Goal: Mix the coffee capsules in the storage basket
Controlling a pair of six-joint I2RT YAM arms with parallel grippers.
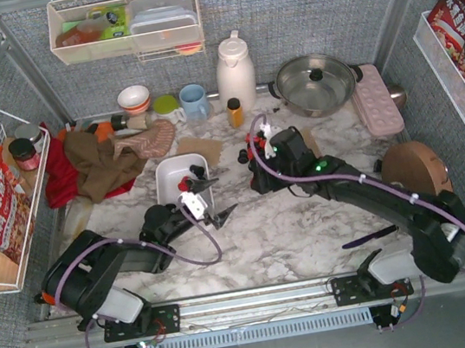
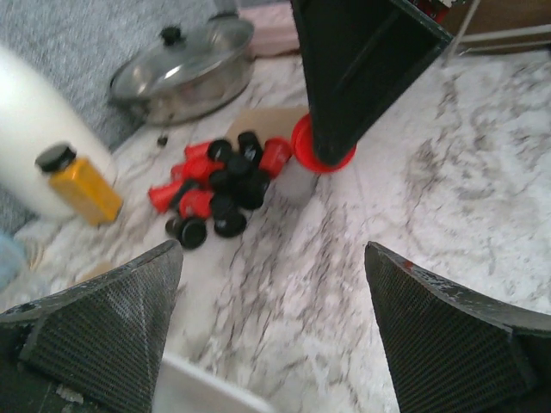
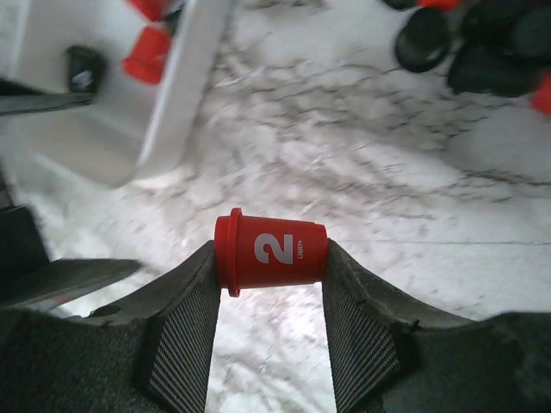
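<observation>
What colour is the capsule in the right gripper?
Red capsule with a white 2; right wrist view shows it best.

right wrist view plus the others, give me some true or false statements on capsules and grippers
1. The right gripper holds a red capsule marked 2. True.
2. The left gripper grips a black capsule. False: it is open and empty.
3. All capsules are in the basket. False: most lie piled on the table; the basket holds only a few.
4. The pot has its lid on. True.
</observation>
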